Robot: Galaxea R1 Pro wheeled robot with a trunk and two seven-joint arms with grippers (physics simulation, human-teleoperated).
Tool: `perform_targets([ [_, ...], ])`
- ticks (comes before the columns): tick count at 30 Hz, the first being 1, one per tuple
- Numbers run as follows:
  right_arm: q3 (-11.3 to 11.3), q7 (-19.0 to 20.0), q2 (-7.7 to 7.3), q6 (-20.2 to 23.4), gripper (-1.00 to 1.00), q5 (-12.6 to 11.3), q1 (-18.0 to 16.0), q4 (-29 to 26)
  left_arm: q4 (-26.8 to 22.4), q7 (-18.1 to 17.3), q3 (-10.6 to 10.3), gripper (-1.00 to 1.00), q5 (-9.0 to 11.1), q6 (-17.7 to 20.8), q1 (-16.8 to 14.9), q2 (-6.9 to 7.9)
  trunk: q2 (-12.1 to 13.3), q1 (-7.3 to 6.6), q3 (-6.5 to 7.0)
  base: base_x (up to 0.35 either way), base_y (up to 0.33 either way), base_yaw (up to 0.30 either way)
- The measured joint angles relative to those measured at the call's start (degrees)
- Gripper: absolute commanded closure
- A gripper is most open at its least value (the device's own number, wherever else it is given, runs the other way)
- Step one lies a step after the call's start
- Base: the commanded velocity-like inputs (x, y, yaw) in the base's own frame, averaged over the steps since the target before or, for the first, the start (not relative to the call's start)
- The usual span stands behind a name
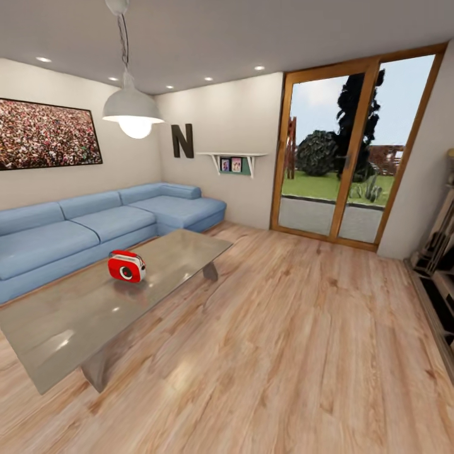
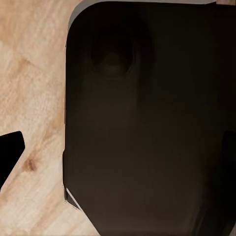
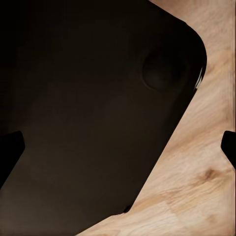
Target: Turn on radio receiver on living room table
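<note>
- The left gripper's dark fingertip (image 2: 10,152) and the right gripper's fingertips (image 3: 10,152) point down over the wood floor (image 3: 196,187) beside a dark rounded body (image 2: 147,137); whether either gripper is open cannot be told.
- The red radio receiver (image 1: 127,265) stands upright on the glossy coffee table (image 1: 75,328), near the blue sofa (image 1: 94,221).

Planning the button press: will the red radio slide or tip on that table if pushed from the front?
Likely slides: the radio receiver stands upright on the table, whose top looks glossy. It looks small and probably light. Tipping seems less likely; it looks wider than tall.

Black rounded body panel (image 2: 147,123), black fingers (image 3: 10,152)
</note>
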Motion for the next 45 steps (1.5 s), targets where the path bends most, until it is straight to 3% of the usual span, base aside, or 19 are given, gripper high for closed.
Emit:
perform_targets([
  [16,0.08,0.0,-0.07,0.0,-1.0,0.0,0.0,0.01,0.0,0.06,0.01,-1.0,0.15,0.0,-0.01,0.07,0.0,0.0,0.0,0.323,-0.043,0.0],
  [21,0.09,0.0,-0.07,0.0,-1.0,0.0,0.0,0.02,0.0,0.0,-0.04,-1.0,3.28,0.02,0.04,0.11,0.0,0.0,0.0,0.329,0.0,0.0],
  [25,0.09,0.0,-0.07,0.0,-1.0,0.0,0.0,0.04,0.0,0.0,-0.08,-1.0,3.8,0.01,0.05,0.05,0.0,0.0,0.0,0.33,0.0,0.025],
  [45,0.0,0.0,-0.07,-0.09,-1.0,0.0,0.0,0.02,0.0,0.0,-0.09,-1.0,3.91,0.0,0.03,0.0,0.0,0.0,0.0,0.33,-0.004,0.261],
])
